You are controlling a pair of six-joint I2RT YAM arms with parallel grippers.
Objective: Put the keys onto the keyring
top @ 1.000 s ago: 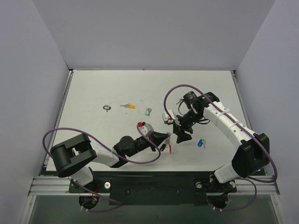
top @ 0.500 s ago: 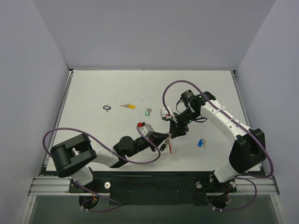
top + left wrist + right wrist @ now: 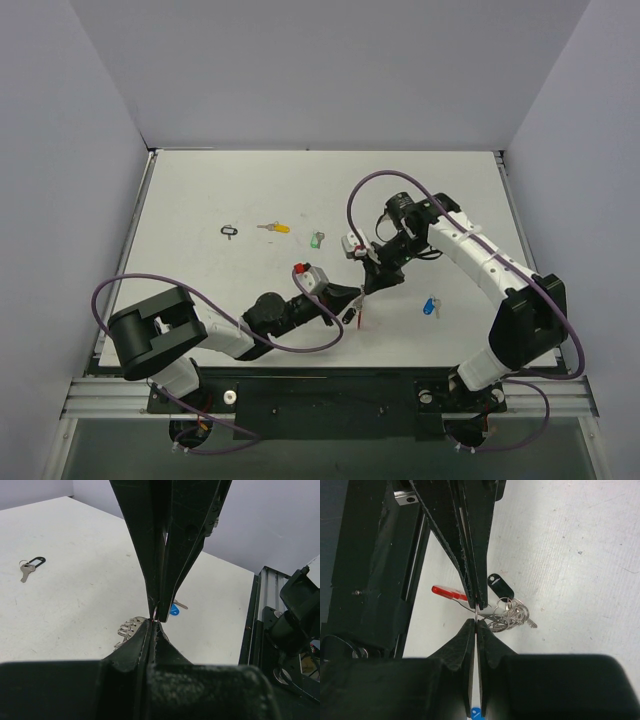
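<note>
Quick status from my end. I'm placing everything relative to the keyring (image 3: 509,614), since that's where the action is.

Both arms meet right at it, toward the near middle of the table (image 3: 200,200). The left gripper (image 3: 350,302) comes in from the ring's left with its jaws clenched flat together, pinching the thin silver wire of the ring at the very tips. The right gripper (image 3: 368,288) comes down from the ring's far right, nose to nose with the left one. Its jaws are squeezed tight too, and on its wrist cam I can see a sliver of that same wire caught between the tips. So both are grasping the ring, and their tips are practically touching.

On the right wrist cam, the ring's bunch of small silver loops hangs just off the pinch point. The red tag (image 3: 449,592) sticks out on the opposite side of the fingers. A black tag (image 3: 495,581) sits right against the bunch, but I can't tell if it's threaded on.

The rest of the keys are loose on the table:
- The blue key (image 3: 431,307) is near the ring, off to its right.
- The green key (image 3: 317,240) is beyond the ring, a bit left.
- The yellow key (image 3: 272,228) is further left of that.
- The black-loop key (image 3: 230,231) is furthest left, well apart from the ring.
</note>
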